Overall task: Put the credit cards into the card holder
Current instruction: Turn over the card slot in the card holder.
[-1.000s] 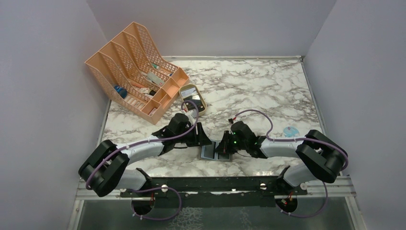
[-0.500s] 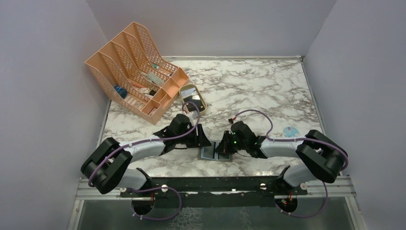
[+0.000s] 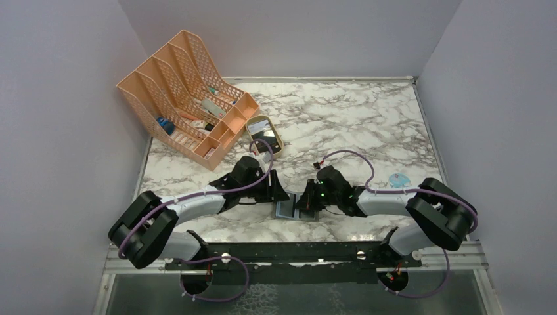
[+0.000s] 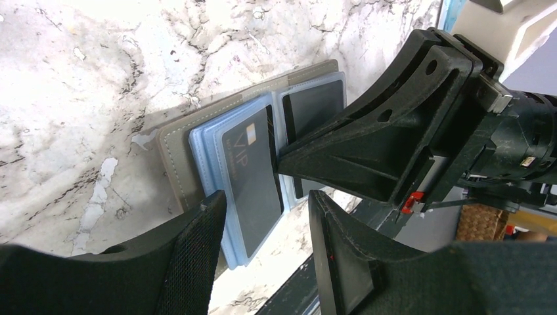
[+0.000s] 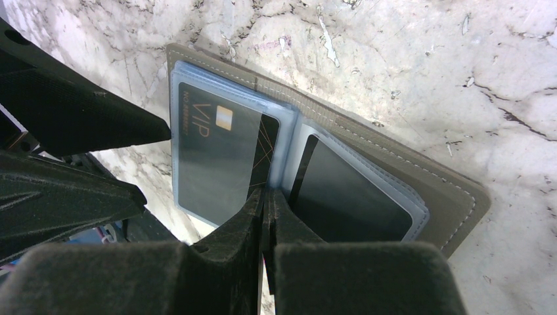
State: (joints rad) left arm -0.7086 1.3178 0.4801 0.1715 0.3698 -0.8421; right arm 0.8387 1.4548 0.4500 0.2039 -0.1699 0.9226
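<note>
The grey card holder (image 3: 286, 210) lies open on the marble near the front edge, between the two grippers. Its left blue-grey pocket holds a dark VIP card (image 4: 253, 164) (image 5: 217, 154). A second dark card (image 5: 348, 190) sits in the right pocket (image 4: 314, 105). My left gripper (image 4: 266, 197) is open and empty, with its jaws over the near end of the left page (image 3: 280, 194). My right gripper (image 5: 266, 193) is shut at the holder's centre fold, pinching the edge of the second dark card (image 3: 304, 201).
A peach mesh file rack (image 3: 184, 92) stands at the back left, with a tan oval tray (image 3: 264, 134) next to it. A small blue round object (image 3: 399, 179) lies at the right. A metal rail (image 3: 295, 252) runs along the front edge.
The left arm's elbow shifts slightly back and forth. Both grippers stay at the card holder.
</note>
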